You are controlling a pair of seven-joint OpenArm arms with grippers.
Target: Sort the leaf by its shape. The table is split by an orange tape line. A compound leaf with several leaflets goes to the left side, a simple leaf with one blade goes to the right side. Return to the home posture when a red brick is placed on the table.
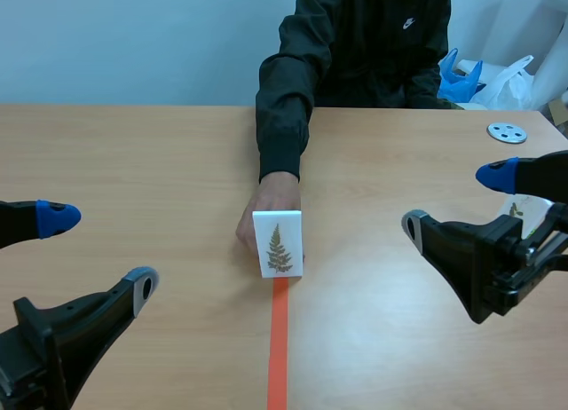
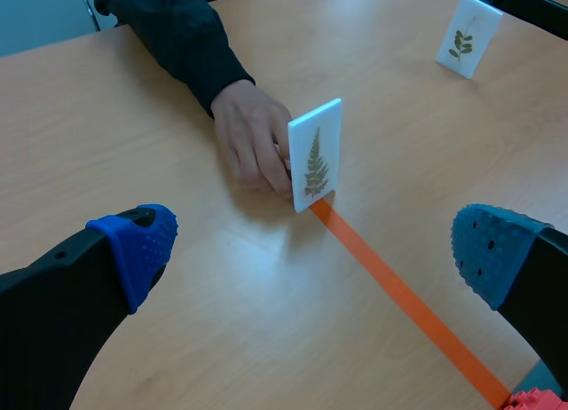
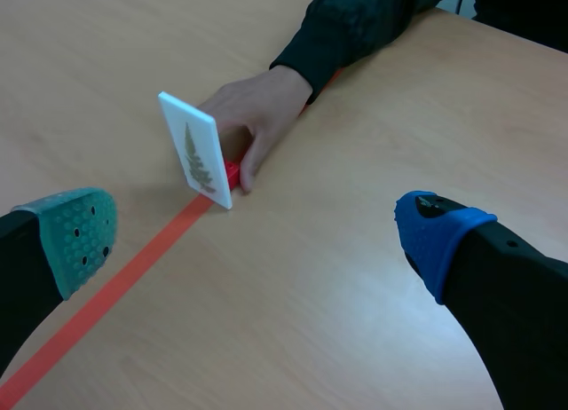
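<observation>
at tape line (image 1: 279, 339) end: hand (image 1: 266, 201) holds fern card (image 1: 278, 244) upright | left end effector (image 1: 99, 250) apart | right end effector (image 1: 455, 200) apart

My two arms are black. My left gripper (image 1: 99, 250) has two thick, curved black fingers, each tipped with a soft dotted pad: one bright blue pad (image 2: 142, 246), one duller teal-blue pad (image 2: 493, 250). My right gripper (image 1: 456, 200) has the same black fingers, with a blue pad (image 3: 435, 232) and a grey-green pad (image 3: 80, 237) dimpled with small round dots. Blocky black brackets sit behind them.
</observation>
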